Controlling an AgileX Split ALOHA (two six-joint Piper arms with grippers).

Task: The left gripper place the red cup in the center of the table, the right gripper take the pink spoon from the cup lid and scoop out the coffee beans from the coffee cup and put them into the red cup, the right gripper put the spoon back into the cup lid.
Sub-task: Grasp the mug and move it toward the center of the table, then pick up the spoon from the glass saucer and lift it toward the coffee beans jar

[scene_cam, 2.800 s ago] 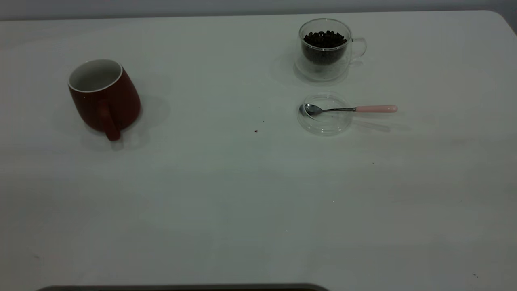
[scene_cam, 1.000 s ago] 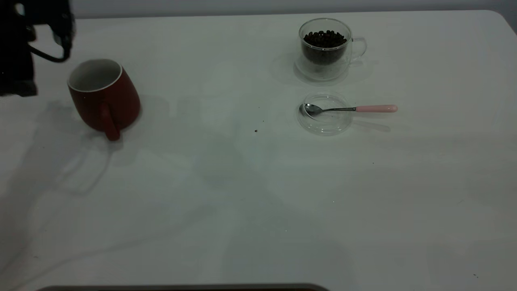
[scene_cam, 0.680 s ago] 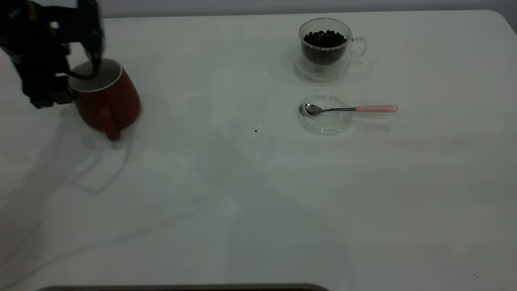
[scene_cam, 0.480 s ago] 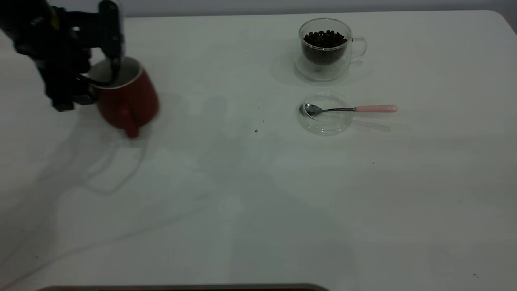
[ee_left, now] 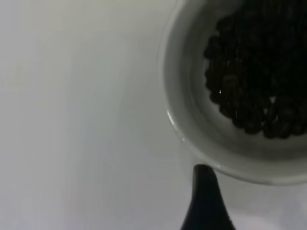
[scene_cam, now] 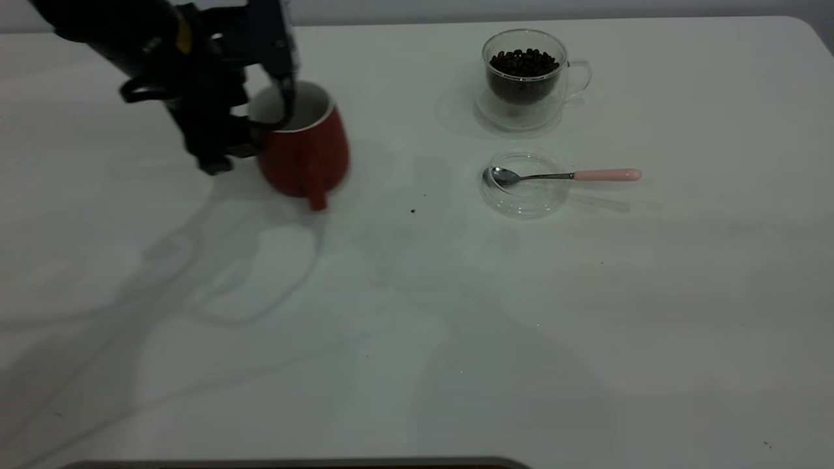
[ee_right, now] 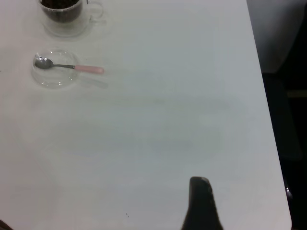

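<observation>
The red cup [scene_cam: 303,153] with a white inside stands upright left of the table's middle, handle toward the camera. My left gripper [scene_cam: 270,114] is shut on its rim, one finger inside and one outside. In the left wrist view the cup's white rim [ee_left: 192,139] shows with a dark patch inside. The pink spoon [scene_cam: 565,175] lies with its bowl in the clear cup lid [scene_cam: 521,210]. The glass coffee cup [scene_cam: 524,78] holds coffee beans behind the lid. My right gripper [ee_right: 200,206] hangs over the table's right side, far from the spoon [ee_right: 72,67].
The white table [scene_cam: 417,326] has a few dark specks near its middle [scene_cam: 413,210]. Its right edge [ee_right: 268,120] runs close to my right gripper, with dark floor beyond.
My left gripper came in from the far left, closed on the red cup's rim and has carried the cup to the right. Spoon, lid and coffee cup have not moved.
</observation>
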